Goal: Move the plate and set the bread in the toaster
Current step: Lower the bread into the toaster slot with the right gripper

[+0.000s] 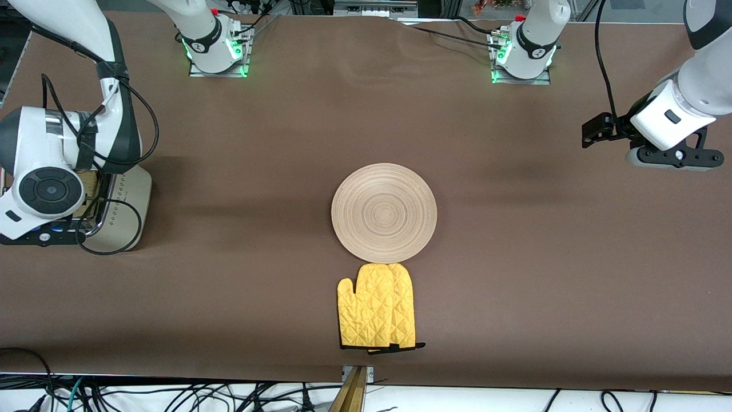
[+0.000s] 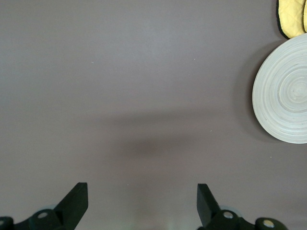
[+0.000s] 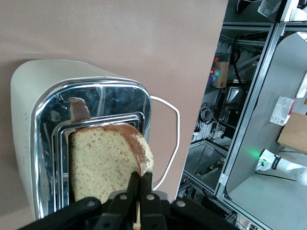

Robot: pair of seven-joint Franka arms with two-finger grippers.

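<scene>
The cream toaster [image 1: 127, 197] stands at the right arm's end of the table; its chrome top shows in the right wrist view [image 3: 96, 103]. My right gripper [image 3: 142, 177] is shut on the bread [image 3: 103, 163] at its crust edge and holds it upright over the toaster's slots. How far the slice is in a slot is hidden. A bit of bread [image 1: 88, 187] shows under the right wrist. The wooden plate [image 1: 384, 212] lies mid-table, also in the left wrist view [image 2: 285, 96]. My left gripper [image 1: 672, 159] [image 2: 141, 203] is open and empty over bare table at the left arm's end.
A yellow oven mitt [image 1: 377, 312] lies just nearer to the front camera than the plate, almost touching its rim; its tip shows in the left wrist view [image 2: 291, 17]. The toaster's white cord [image 3: 170, 139] curves round on the table beside it.
</scene>
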